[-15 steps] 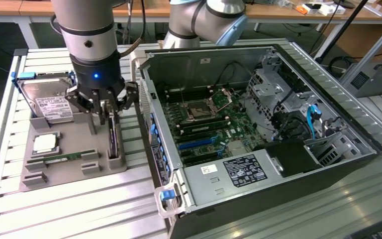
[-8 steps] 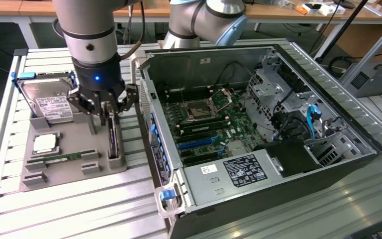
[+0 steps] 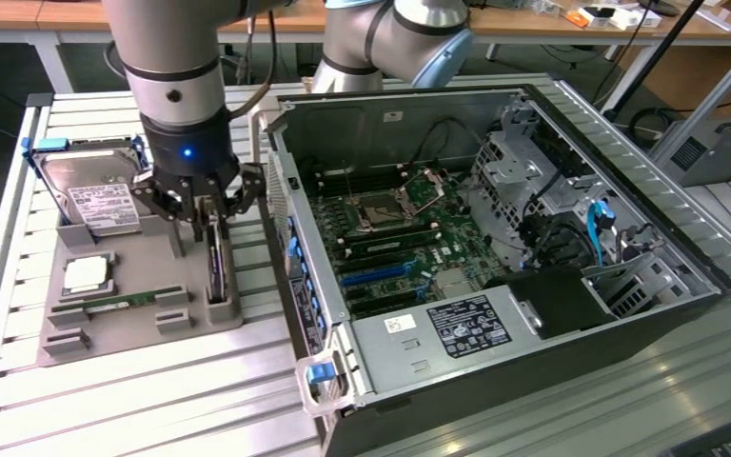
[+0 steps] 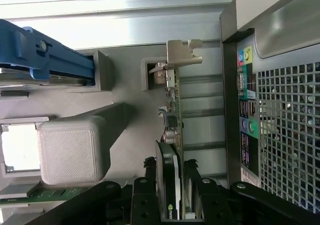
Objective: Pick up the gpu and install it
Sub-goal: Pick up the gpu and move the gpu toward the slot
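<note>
Table: slatted metal surface, spanning the lower half and the exterior view's left.

Computer case: side panel off, lying open-face up, occupying the centre and the exterior view's right. In the wrist view, perforated rear panel with coloured ports just beside the card.

Robot arm: entering from the upper left of the exterior view, pointing straight down over the tray.

Motherboard: flat on the case floor, centre of the exterior view, blue slots near its lower edge.

Fixture tray: grey moulded holder on the table, at the exterior view's left, just beside the case.

Hard drive: silver with white label, propped in the tray's upper left corner.

gpu: dark thin card, standing on edge in a slot along the tray side nearest the case; not yet in the case.

Gripper: directly over the card, black fingers on either side of it, part open, not yet closed on the gpu.

Bracket: silver-grey, bent tab at the card end away from the gripper, against a grey tray wall.

Processor: square, flat in a tray pocket below the hard drive.

Memory stick: narrow, green, on edge in the tray, below the processor.
</note>
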Robot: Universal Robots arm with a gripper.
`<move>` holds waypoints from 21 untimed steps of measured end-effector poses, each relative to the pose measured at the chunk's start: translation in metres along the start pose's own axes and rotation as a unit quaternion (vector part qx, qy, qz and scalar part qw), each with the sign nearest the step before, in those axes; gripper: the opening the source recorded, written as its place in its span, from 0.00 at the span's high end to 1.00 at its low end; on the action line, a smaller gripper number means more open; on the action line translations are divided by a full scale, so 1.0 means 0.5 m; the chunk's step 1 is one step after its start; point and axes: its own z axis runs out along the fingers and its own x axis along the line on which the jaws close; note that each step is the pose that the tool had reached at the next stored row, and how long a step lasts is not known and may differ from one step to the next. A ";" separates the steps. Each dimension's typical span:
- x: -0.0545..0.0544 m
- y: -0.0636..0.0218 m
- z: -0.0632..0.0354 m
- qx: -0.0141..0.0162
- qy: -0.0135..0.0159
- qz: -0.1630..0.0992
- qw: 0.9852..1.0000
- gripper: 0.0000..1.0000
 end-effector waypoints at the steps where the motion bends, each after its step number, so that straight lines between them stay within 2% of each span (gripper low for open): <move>1: 0.000 0.001 0.002 0.000 0.000 0.000 1.000 0.64; 8: 0.001 0.003 0.023 0.001 0.000 0.000 1.000 0.64; 15: 0.001 0.003 0.023 0.001 0.000 0.000 1.000 0.64; 16: 0.001 0.003 0.023 0.001 0.000 0.000 1.000 0.65; 17: 0.001 0.003 0.023 0.001 0.000 0.000 1.000 0.73; 21: 0.001 0.003 0.023 0.001 0.000 0.000 1.000 0.73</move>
